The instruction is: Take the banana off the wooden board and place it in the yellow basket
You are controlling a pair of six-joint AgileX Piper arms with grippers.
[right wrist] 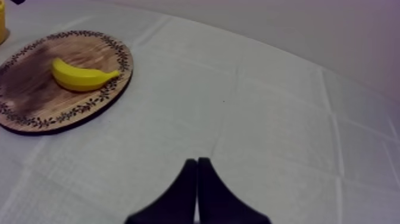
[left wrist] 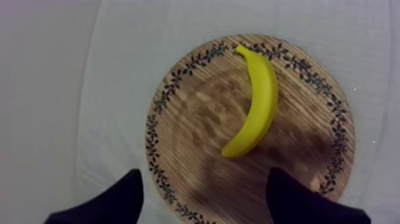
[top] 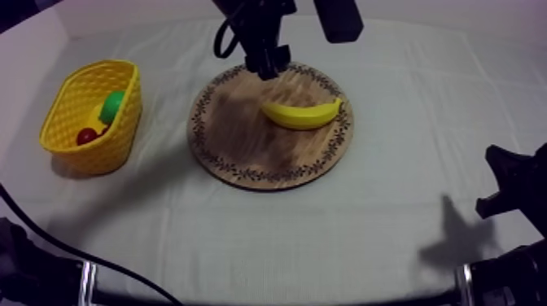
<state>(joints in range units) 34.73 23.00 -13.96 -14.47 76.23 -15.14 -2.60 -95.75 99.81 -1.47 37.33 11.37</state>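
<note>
- The left hand (left wrist: 205, 199) hung wide open over the wooden board (left wrist: 196, 119). Its two black fingers (left wrist: 128, 196) were spread well apart with nothing between them.
- From above, this hand was over the board's far rim, with its arm coming in from the back of the desk (top: 407, 228).
- Under the gap between the open fingers was bare wood and a piece of the patterned rim.
- The banana (left wrist: 256, 104) lay ahead of the left hand on the board, apart from both fingers. Its nearer tip was closer to one finger than to the other.
- From above, the banana was just beside the left hand, on the side toward the right arm. It lay flat on its side, with one end close to the rim.
- Farther from the left hand, on the side away from the right arm, the yellow basket (top: 81, 122) stood on the cloth near the board without touching it.
- Inside the basket were a green fruit (top: 112, 106) and a small red fruit (top: 87, 135).
- The right hand (right wrist: 197, 179) was narrow, its fingers pressed together into a wedge and gripping nothing. It was well above bare cloth.
- The board and banana were well apart from the right hand, off ahead and to one side of it.
</note>
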